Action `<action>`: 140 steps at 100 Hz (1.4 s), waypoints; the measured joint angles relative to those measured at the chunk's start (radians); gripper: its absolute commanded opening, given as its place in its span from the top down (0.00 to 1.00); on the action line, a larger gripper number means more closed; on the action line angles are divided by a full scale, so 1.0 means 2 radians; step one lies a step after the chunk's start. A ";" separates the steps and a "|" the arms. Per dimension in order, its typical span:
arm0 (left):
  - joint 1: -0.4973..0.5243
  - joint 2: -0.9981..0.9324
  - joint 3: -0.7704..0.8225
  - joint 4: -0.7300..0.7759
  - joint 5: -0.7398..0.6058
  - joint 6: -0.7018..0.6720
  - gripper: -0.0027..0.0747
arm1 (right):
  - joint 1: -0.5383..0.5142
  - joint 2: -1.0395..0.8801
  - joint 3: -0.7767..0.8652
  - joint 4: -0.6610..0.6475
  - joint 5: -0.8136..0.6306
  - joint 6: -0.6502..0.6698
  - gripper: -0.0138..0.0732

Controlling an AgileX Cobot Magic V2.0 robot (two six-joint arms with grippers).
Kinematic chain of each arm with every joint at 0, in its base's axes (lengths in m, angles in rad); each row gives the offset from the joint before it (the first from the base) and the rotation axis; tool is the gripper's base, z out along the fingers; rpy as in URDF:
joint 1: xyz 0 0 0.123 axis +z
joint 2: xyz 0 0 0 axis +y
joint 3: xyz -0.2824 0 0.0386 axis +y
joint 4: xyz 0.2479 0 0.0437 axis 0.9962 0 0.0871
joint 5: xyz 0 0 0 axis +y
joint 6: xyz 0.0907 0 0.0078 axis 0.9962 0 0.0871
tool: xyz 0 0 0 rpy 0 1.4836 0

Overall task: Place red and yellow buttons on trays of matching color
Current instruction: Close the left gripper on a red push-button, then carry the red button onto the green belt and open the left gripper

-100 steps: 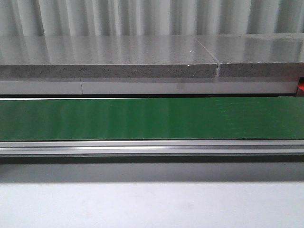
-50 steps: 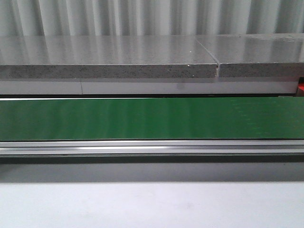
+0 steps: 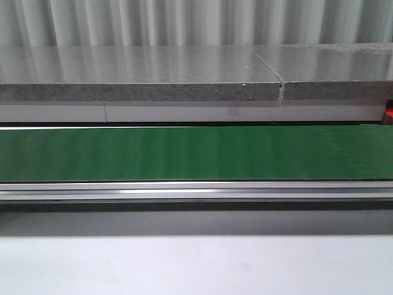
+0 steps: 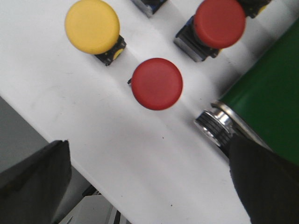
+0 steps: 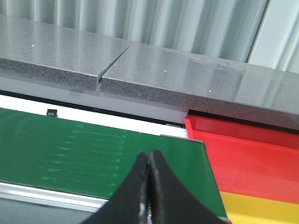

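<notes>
Red button [image 4: 156, 84] body under cap, unseen

I count two red buttons [image 4: 157, 84] [image 4: 219, 23] and one yellow button [image 4: 92, 26] — and two more partly out of view. Trays — one red tray [image 5: 243, 149], one yellow tray [image 5: 261, 207].

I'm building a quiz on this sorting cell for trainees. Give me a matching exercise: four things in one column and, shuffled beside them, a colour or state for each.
Things:
1. conveyor belt
2. left gripper
3. right gripper
4. button nearest the belt roller

Colour or state:
A. jaws pressed together
B. red
C. green
D. jaws spread wide

Pairs: 1-C, 2-D, 3-A, 4-B
</notes>
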 measured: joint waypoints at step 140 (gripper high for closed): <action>0.021 0.115 -0.022 0.006 -0.050 0.033 0.99 | 0.000 0.000 0.000 0.000 0.000 0.000 0.92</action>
